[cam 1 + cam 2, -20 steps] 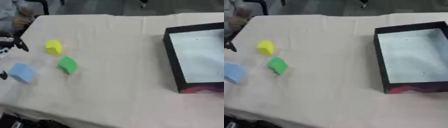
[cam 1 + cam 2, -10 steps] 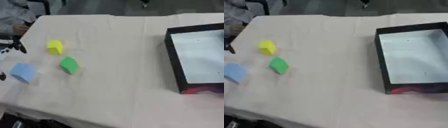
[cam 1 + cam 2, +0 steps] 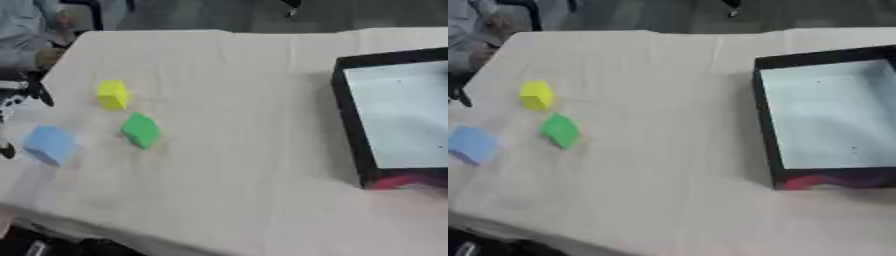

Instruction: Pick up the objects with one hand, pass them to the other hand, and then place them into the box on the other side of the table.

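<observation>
Three foam blocks lie on the left part of the cream tablecloth: a yellow block farthest back, a green block just in front of it, and a blue block nearest the left edge. My left hand shows only partly at the left border, black fingers spread, one tip above the blue block and the thumb tip low beside it, touching no block. The black box with a pale floor stands at the right side, with nothing in it. My right hand is out of sight.
The tablecloth runs askew, and its front edge cuts across the lower left corner. A red patch marks the box's near wall. Dark floor lies beyond the far edge.
</observation>
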Controlling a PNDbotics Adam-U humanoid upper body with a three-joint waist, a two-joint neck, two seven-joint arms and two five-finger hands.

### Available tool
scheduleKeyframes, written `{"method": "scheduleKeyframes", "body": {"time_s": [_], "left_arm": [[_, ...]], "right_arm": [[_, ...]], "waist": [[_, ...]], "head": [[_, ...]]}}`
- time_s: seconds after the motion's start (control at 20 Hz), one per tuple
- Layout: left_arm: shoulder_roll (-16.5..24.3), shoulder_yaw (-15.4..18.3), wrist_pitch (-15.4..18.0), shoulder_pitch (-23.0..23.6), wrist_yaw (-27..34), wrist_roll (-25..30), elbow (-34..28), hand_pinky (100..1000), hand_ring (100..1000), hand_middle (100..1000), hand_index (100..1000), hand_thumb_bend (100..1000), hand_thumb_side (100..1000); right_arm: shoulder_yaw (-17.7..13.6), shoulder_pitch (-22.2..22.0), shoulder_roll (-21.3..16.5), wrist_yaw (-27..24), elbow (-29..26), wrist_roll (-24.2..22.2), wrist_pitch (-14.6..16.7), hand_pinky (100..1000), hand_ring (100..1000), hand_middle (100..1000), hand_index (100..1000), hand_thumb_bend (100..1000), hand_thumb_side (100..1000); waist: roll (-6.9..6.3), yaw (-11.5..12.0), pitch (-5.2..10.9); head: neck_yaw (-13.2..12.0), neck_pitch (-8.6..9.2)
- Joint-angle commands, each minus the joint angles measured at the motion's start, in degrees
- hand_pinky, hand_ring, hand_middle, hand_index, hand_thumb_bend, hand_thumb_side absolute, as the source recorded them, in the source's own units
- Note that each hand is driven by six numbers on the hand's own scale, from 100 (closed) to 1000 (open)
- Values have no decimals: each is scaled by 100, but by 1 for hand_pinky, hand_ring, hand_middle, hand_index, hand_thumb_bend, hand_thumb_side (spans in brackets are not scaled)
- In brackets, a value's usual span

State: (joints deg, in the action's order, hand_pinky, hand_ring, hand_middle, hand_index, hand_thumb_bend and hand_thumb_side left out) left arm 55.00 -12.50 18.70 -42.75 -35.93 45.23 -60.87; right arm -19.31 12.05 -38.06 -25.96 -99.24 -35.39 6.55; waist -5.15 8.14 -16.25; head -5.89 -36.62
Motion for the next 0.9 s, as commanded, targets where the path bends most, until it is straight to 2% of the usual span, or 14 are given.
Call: {"method": "scheduleKeyframes", "body": {"time_s": [0.05,0.6,0.9], "left_arm": [[126,105,111,-118,-28,58,134,884,871,803,843,870,100],[-122,165,88,-308,-461,-76,710,877,867,796,839,874,100],[-260,226,180,-389,-816,-165,1087,879,868,796,833,845,100]], "right_arm": [[-63,24,-91,37,-66,-16,17,1000,1000,975,1000,100,465],[-64,36,-36,79,-64,-46,8,1000,1000,975,1000,100,476],[-66,31,4,132,-61,-67,17,1000,1000,976,1000,100,482]], "waist": [[29,-12,265],[48,-29,232],[57,-67,201]], "head": [[-3,76],[-8,120],[-51,150]]}}
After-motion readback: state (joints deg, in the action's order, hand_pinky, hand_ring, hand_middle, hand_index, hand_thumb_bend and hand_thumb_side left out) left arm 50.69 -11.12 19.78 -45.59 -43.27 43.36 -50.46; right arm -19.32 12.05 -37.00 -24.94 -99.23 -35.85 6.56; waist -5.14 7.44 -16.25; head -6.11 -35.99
